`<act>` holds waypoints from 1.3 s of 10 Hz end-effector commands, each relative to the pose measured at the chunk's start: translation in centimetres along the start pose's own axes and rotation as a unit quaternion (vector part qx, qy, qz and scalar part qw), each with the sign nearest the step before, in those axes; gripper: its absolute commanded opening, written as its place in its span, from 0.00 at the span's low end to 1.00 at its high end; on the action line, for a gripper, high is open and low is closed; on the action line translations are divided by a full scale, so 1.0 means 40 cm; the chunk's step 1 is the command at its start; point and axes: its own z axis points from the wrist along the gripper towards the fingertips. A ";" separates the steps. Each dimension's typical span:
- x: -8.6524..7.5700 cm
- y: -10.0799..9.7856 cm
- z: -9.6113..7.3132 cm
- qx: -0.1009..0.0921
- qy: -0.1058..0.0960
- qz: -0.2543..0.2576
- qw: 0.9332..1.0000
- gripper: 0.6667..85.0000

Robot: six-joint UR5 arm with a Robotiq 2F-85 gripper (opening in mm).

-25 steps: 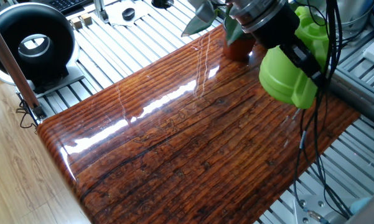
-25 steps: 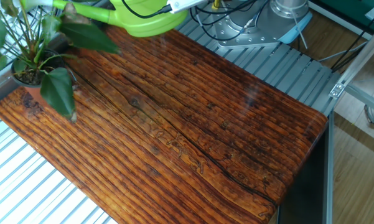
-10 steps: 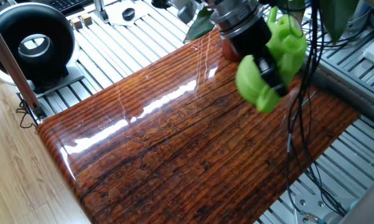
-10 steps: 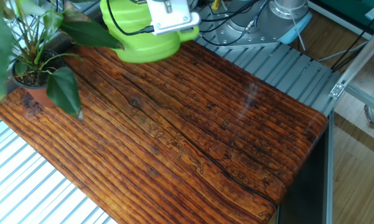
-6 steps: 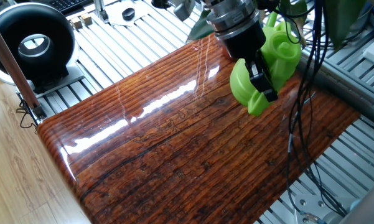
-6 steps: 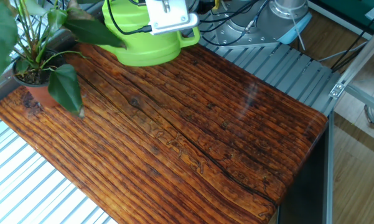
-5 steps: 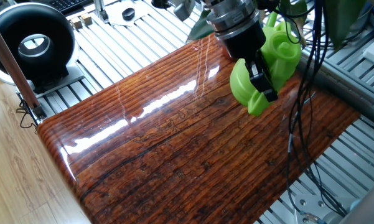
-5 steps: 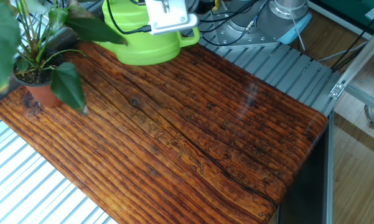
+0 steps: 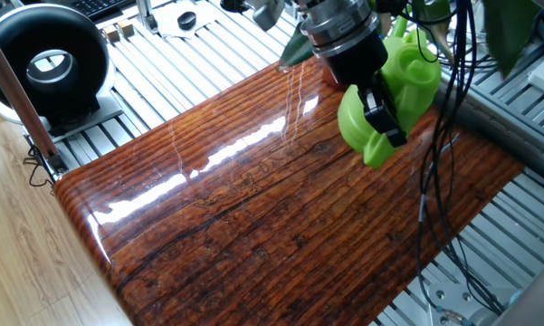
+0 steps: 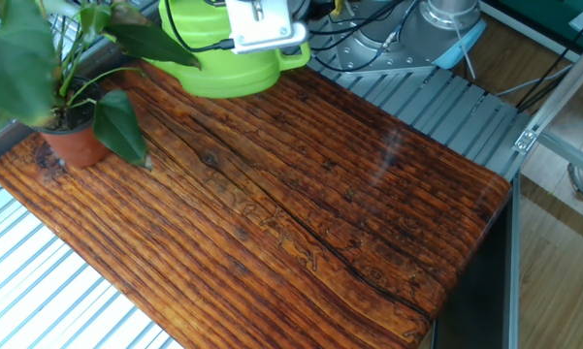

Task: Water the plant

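The plant (image 10: 48,68) has broad dark green leaves and a reddish-brown pot (image 10: 75,145) at the wooden table's far left corner. In one fixed view the arm hides most of it; a leaf (image 9: 296,50) shows behind the wrist. The lime-green watering can (image 10: 223,63) is tilted, right beside the plant and raised over the table. My gripper (image 9: 381,116) is shut on its handle, with the can body (image 9: 407,77) behind the fingers. In the other fixed view the gripper (image 10: 264,27) sits on top of the can. One leaf overlaps the can's left side.
A black round device (image 9: 50,63) stands on the slatted metal bench (image 9: 154,77) off the table's left end. Black cables (image 9: 439,154) hang from the arm over the table's right side. The robot base (image 10: 446,24) is behind the table (image 10: 320,213).
The can came down a little but is still raised and tipped. Over the last half second it barely moved, while the plant and pot shifted slightly toward it.
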 end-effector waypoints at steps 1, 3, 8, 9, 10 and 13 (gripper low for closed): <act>0.022 0.012 -0.002 -0.009 0.016 0.000 1.000 0.01; 0.063 0.015 -0.007 0.001 0.035 0.008 0.999 0.01; 0.094 0.058 -0.011 -0.016 0.041 0.020 0.999 0.01; 0.089 0.050 -0.010 -0.010 0.037 0.019 0.999 0.01; 0.068 0.049 -0.009 -0.009 0.021 0.016 1.000 0.01; -0.011 0.040 -0.010 -0.003 -0.040 0.004 0.999 0.01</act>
